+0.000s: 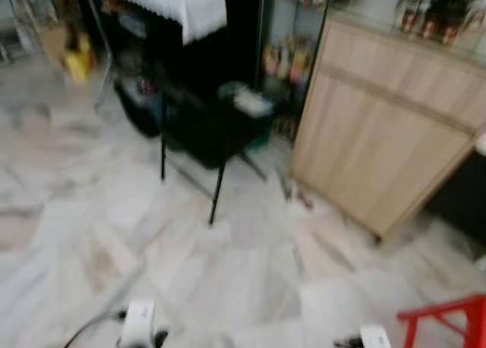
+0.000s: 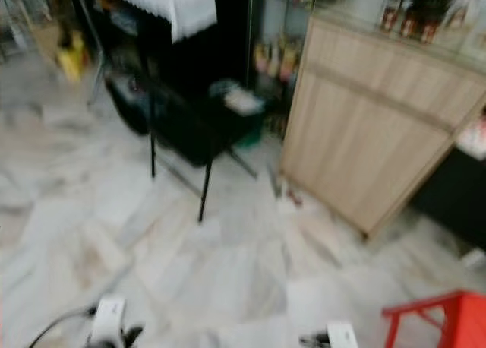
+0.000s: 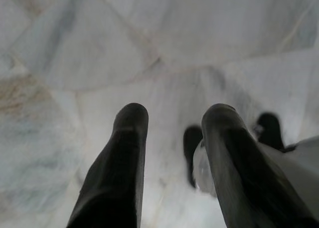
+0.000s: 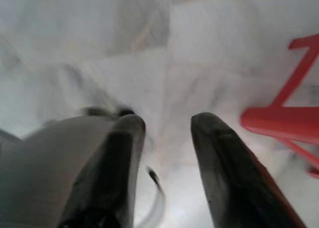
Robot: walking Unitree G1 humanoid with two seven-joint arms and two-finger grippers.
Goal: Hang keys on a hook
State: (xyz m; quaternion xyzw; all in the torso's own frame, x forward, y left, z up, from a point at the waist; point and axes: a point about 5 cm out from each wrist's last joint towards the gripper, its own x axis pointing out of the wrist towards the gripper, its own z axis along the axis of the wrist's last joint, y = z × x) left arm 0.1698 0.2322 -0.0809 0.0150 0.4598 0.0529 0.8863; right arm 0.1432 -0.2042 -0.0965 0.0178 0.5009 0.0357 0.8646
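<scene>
Marble floor (image 1: pixel 228 279) fills the blurred head views, apparently mid-walk. A wooden cabinet (image 1: pixel 387 128) stands at upper right, a dark folding chair (image 1: pixel 205 128) upper centre, a red stool (image 1: pixel 448 317) at lower right. Both arms hang low, probably for travel: left gripper (image 3: pixel 172 118) and right gripper (image 4: pixel 167 123) spread, empty. Keys and hook cannot be made out.

Head views: heavy motion blur across the whole frame, no sharp edges anywhere. Light even and diffuse, moderately bright; the pale floor (image 1: pixel 228 272) reads washed out toward 6 o'clock. Darkest patch sits under the table (image 1: pixel 205 120) at 11 o'clock, detail lost in shade. Cabinet (image 1: pixel 395 128) at 2 o'clock evenly lit, grain smeared. Wrist views: bright, soft; black fingers (image 3: pixel 119 168) out of focus, floor behind blurred.
</scene>
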